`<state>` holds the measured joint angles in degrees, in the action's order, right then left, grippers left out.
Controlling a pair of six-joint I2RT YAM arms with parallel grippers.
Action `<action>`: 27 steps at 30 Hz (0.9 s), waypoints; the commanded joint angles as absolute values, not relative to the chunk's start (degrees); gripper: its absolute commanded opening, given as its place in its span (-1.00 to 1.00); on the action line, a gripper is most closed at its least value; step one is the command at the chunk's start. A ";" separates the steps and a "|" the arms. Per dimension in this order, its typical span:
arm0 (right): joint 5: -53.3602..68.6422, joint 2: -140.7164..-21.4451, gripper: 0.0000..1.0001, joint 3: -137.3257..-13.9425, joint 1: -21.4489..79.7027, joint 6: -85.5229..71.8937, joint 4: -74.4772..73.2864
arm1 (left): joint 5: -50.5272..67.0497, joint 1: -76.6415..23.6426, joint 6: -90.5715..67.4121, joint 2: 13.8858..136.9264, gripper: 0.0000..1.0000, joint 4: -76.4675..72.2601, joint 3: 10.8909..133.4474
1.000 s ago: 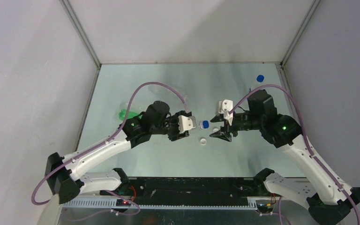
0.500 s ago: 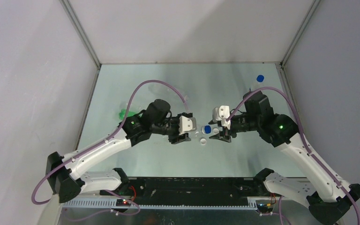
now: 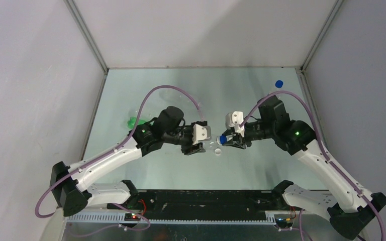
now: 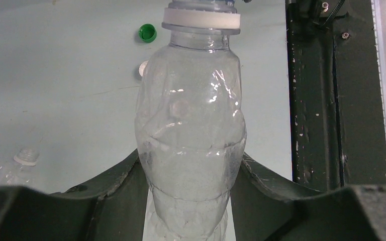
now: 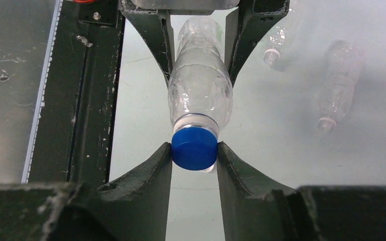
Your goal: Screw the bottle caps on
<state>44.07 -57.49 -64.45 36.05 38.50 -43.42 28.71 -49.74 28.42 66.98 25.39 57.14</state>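
Observation:
My left gripper (image 4: 191, 175) is shut on a clear bottle (image 4: 191, 115) and holds it level above the table, mouth toward the right arm. It shows in the top view (image 3: 201, 138) too. My right gripper (image 5: 194, 150) is shut on a blue cap (image 5: 194, 147) and presses it against the mouth of that bottle (image 5: 200, 85). In the top view the right gripper (image 3: 226, 139) and the blue cap (image 3: 222, 139) meet the bottle (image 3: 212, 142) mid-table. A green cap (image 4: 147, 32) and a white cap (image 4: 141, 69) lie on the table beyond.
A second blue cap (image 3: 279, 84) lies at the far right. A green bottle (image 3: 133, 122) lies behind the left arm. Two clear bottles (image 5: 339, 83) (image 5: 276, 47) lie on the table, and a white cap (image 3: 217, 150) sits under the held bottle.
My right gripper has closed on the blue cap at the mouth of the held bottle. The left arm has barely shifted.

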 commanded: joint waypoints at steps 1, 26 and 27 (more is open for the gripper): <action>46.23 -57.86 -0.27 -64.52 36.32 35.77 -40.48 | 29.33 -49.46 27.34 67.14 -0.45 22.22 60.07; 31.16 -70.33 -1.00 -62.69 26.32 -36.15 -27.19 | -23.34 -66.59 41.36 64.73 -0.52 -17.52 43.29; 30.75 -69.97 -1.00 -62.50 26.04 -36.97 -26.65 | -24.28 -66.88 41.55 64.93 -0.52 -19.52 42.78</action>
<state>36.75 -69.73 -63.86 27.42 -20.99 -34.28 -14.74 -62.70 34.70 65.08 0.95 42.72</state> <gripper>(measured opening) 0.360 0.548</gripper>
